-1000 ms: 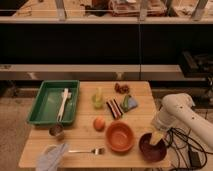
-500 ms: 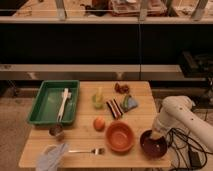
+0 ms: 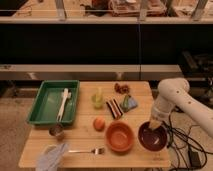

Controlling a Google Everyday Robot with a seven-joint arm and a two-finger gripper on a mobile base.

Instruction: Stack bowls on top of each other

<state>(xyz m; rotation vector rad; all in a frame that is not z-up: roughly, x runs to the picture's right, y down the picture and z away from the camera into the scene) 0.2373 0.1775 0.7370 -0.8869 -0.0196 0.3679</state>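
One camera looks down from the counter's (image 3: 85, 150) 6 o'clock side, moderately far; claw (image 3: 156, 125) at 4 o'clock.

1. Table (image 3: 80, 156) looks like pale wood, matt, with a light grain.
2. Maroon bowl (image 3: 150, 137), lower right, is glossy, picking up small highlights inside. The gripper (image 3: 156, 124) sits right at its rim, and the arm (image 3: 175, 97) behind it is smooth white plastic with a soft sheen.
3. Orange bowl (image 3: 119, 136) looks matt, kind of terracotta.
4. Green tray (image 3: 44, 106), left, reads as smooth plastic; the white utensil (image 3: 63, 102) in it looks plastic too.
5. Small cup (image 3: 56, 131) below the tray is shiny metal, and so is the fork (image 3: 86, 150).
6. Cloth (image 3: 52, 158), lower left, is soft, crumpled, pale blue.
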